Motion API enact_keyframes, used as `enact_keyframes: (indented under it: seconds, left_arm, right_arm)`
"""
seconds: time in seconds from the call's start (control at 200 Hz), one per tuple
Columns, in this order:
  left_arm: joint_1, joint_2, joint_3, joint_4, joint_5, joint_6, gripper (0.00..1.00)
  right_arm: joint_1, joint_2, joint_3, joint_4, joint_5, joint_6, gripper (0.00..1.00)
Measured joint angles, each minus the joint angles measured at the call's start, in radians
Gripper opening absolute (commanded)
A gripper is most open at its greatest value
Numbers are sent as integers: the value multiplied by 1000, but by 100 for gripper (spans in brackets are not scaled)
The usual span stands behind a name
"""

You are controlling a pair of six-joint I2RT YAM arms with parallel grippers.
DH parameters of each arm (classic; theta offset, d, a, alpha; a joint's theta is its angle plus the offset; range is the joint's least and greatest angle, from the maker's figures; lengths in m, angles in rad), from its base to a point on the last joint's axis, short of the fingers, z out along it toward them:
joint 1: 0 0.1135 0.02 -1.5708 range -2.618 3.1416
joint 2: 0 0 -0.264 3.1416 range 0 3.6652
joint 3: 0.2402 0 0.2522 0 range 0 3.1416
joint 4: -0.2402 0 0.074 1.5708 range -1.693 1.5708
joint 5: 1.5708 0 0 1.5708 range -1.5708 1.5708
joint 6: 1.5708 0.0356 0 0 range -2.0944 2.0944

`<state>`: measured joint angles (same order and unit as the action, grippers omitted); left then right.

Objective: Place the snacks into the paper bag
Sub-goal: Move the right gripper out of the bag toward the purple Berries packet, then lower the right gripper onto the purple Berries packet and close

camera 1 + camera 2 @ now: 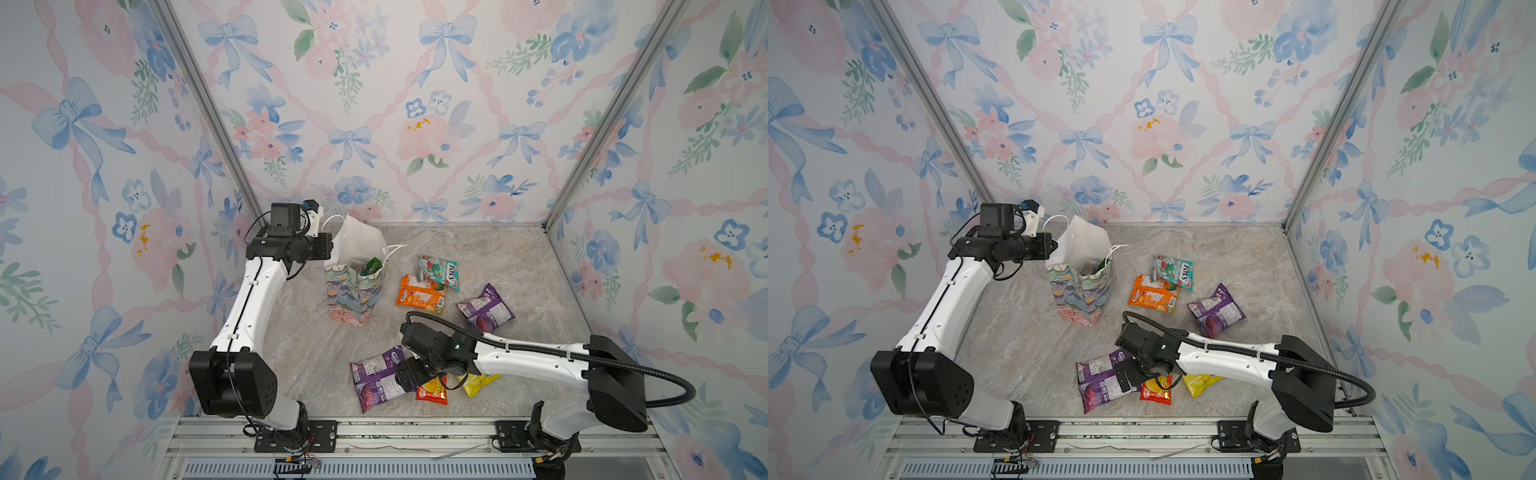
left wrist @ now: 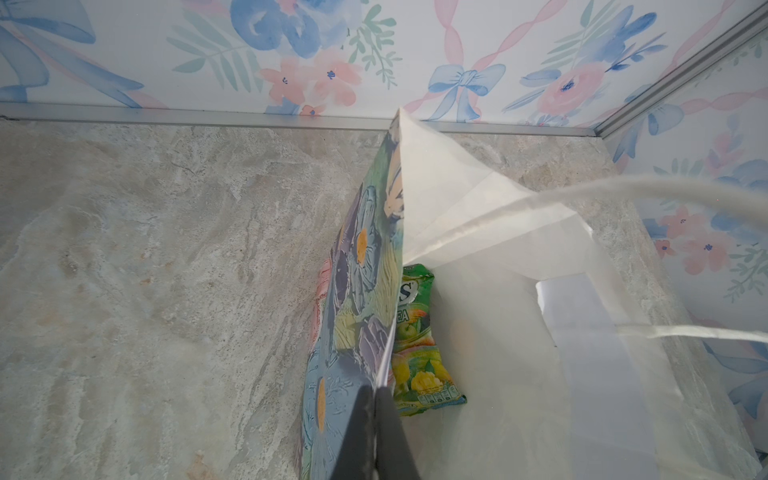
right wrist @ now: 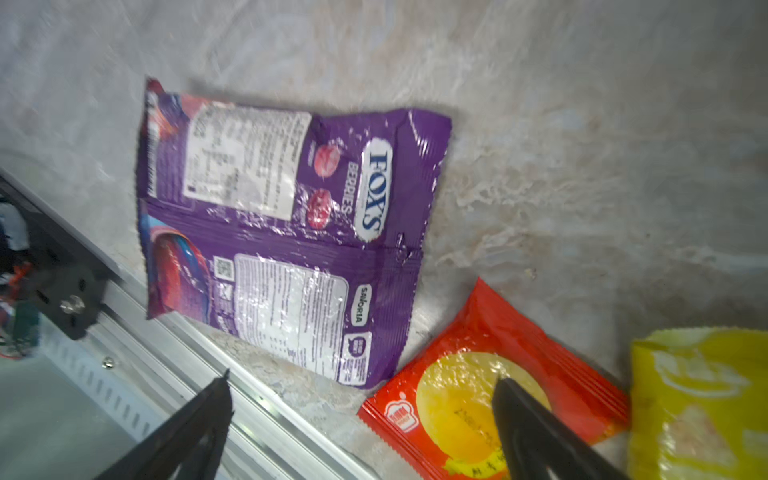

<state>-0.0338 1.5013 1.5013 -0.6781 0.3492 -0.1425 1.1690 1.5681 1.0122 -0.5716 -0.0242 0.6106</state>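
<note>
Marbled tabletop (image 1: 478, 249) carries the paper bag (image 1: 353, 295) (upright) and scattered snacks (image 1: 420, 294).

Upright floral paper bag (image 1: 353, 296), scattered snacks (image 1: 419, 296)

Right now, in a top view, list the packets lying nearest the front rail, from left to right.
near purple packet → red packet → yellow packet
</note>
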Motion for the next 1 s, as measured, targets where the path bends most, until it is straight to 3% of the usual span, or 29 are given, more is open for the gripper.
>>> enact_keyframes:
  seconds: [0.24, 0.54, 1.0]
  left_arm:
    - [1, -5, -5, 0, 0, 0, 0]
    - [2, -6, -7, 1, 0, 0, 0]
    - [11, -10, -14, 2, 0, 0, 0]
  right_arm:
    - [77, 127, 103, -99, 70, -85, 100]
    - [82, 214, 154, -160, 154, -108, 99]
    - [-62, 298, 263, -147, 206, -180, 99]
